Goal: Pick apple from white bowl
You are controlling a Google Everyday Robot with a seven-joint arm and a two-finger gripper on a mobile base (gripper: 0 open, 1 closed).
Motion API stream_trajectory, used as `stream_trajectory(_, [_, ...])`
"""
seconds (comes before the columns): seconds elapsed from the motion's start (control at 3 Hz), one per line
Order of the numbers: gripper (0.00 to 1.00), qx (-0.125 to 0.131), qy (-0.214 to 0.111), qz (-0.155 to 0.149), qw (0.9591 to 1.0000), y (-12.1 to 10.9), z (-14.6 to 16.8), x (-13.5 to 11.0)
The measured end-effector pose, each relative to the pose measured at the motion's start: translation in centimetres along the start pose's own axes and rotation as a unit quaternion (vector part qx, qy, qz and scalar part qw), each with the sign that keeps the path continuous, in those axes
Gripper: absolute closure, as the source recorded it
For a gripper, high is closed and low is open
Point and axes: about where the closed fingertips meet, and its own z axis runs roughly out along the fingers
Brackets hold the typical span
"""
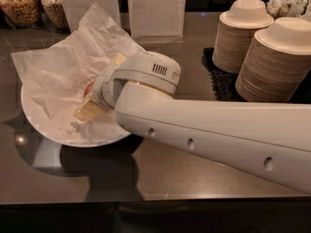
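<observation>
Gripper [97, 89] of the white robot arm [218, 130] sits low inside the large shallow white bowl [51, 137]. It is right at the small red-orange apple [89, 88], which shows only as a sliver at the gripper's left side, lying on the crinkled white paper sheet [58, 72]. The gripper is open, not yet closed on the fruit.

Far to its upper left stand two glass snack jars [19, 4], well apart and no hindrance. Left of and beneath the gripper, the loose paper is the likeliest trouble. If caught with the apple, it would probably rise too and drag or tip the bowl. A round apple held off-centre could also slip out and roll toward the bowl's rim.

Straight up looks like the freest way out. Behind the gripper, white upright panels [156, 8] stand near the paper's far corner, so a lift leaning away risks brushing them. To its right the bare dark tabletop [170, 174] gives room. Farther right, the black mat [218, 79] and two tall stacks of beige paper bowls [279, 62] stand beside the arm, and a wide swing there might topple them. The table's front edge lies close on the near side.
</observation>
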Motion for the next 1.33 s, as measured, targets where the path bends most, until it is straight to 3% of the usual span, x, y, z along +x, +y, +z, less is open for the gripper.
stream_trajectory(0.33, [0.00,-0.013,0.017,0.009,0.9997,1.62,1.55,0.92])
stream_trajectory(0.67, [0.00,-0.013,0.017,0.009,0.9997,1.62,1.55,0.92])
stream_trajectory(1.33, [0.42,-0.013,0.017,0.009,0.9997,1.62,1.55,0.91])
